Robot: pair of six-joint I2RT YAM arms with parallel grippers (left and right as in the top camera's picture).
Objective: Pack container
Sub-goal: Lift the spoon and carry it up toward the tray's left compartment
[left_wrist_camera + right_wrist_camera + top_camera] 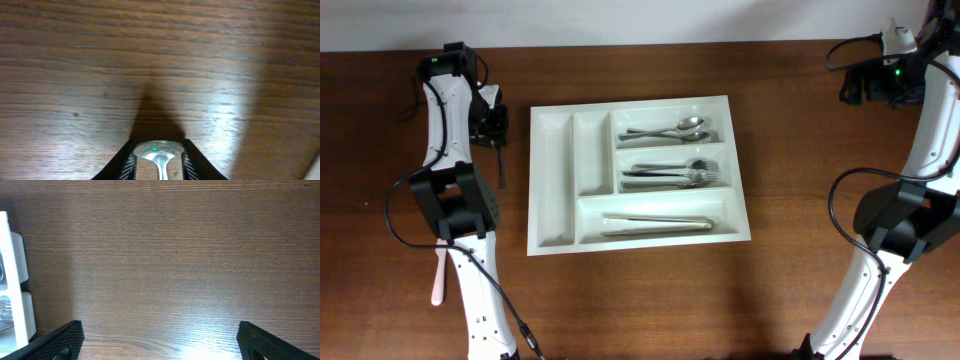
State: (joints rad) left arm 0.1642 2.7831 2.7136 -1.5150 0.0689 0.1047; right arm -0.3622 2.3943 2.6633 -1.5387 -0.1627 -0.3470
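Observation:
The container, a white cutlery tray [552,180], lies mid-table. Its top right compartment holds spoons [672,130], the middle one holds forks [672,172], and the long bottom one holds long metal pieces [658,223]. The two narrow upright compartments on the left look empty. My left gripper [492,122] is left of the tray's far corner. In the left wrist view it [157,146] is shut on a metal spoon [159,152], held above bare wood. My right gripper [878,82] is at the far right, open and empty [160,340].
A pink-handled utensil [438,275] lies on the table at the left, beside the left arm's base. The tray's right edge shows at the left of the right wrist view [11,280]. Dark wood table [800,150] surrounds the tray.

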